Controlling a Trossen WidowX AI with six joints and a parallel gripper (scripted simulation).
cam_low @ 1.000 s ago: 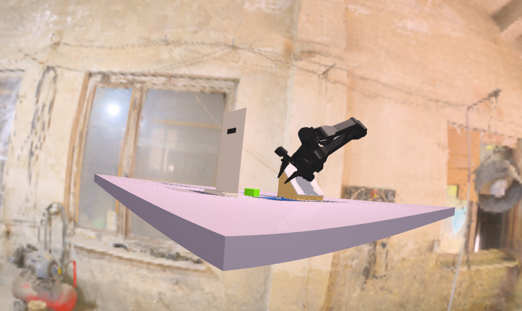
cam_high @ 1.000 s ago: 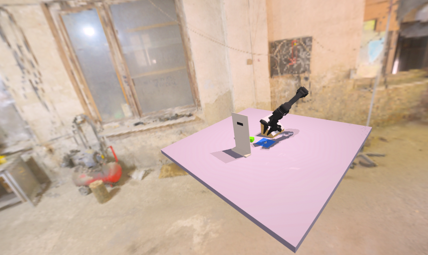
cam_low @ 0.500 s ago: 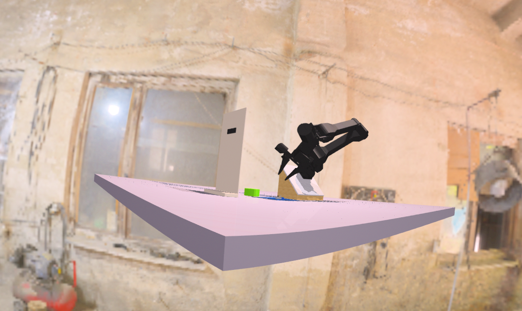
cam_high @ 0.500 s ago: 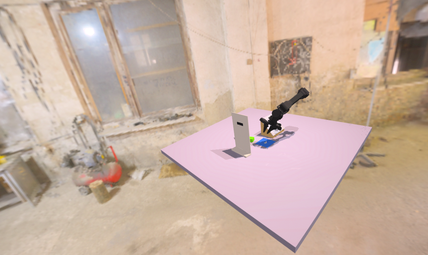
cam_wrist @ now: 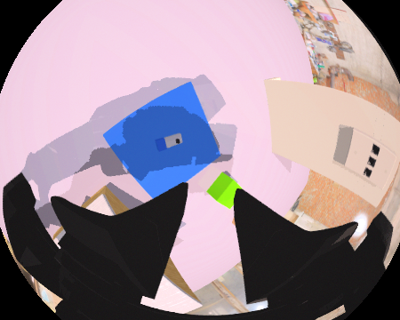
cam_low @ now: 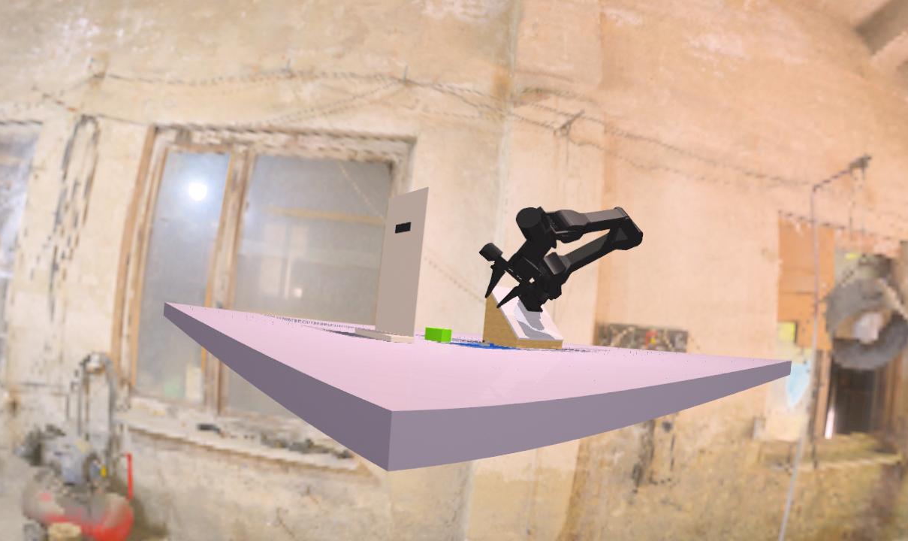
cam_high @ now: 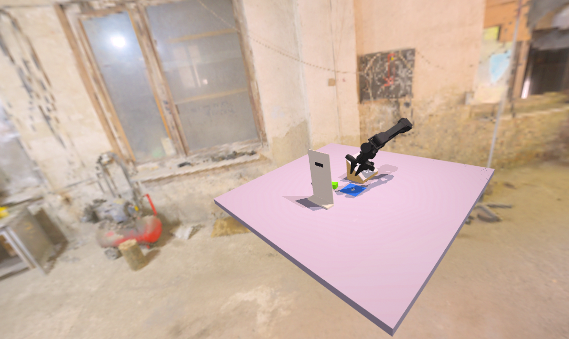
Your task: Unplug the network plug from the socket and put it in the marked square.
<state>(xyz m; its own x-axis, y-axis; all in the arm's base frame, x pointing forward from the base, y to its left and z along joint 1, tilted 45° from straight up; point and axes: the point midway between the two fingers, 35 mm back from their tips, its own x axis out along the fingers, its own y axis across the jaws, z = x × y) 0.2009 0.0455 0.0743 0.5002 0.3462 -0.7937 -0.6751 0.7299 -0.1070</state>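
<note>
The plug (cam_wrist: 172, 140) (cam_high: 353, 189), a small grey body with a blue end and a dark spot, lies on the blue marked square (cam_wrist: 184, 95) (cam_high: 346, 190), well inside its edges. The upright beige panel (cam_wrist: 298, 116) (cam_high: 320, 181) (cam_low: 402, 282) stands apart from the square. Its face shows three dark openings in the wrist view, with no plug seen in them. My gripper (cam_wrist: 212, 191) (cam_high: 354, 173) (cam_low: 493, 301) is open, with nothing between its fingers. It hangs above the table, clear of the plug. The state of the plug's tab is too small to tell.
A bright green block (cam_wrist: 224, 190) (cam_high: 334, 185) (cam_low: 438, 334) sits on the table between the square and the panel. A wooden wedge (cam_high: 353, 179) (cam_low: 500, 329) with a white sloped top stands beside the square, close below the gripper.
</note>
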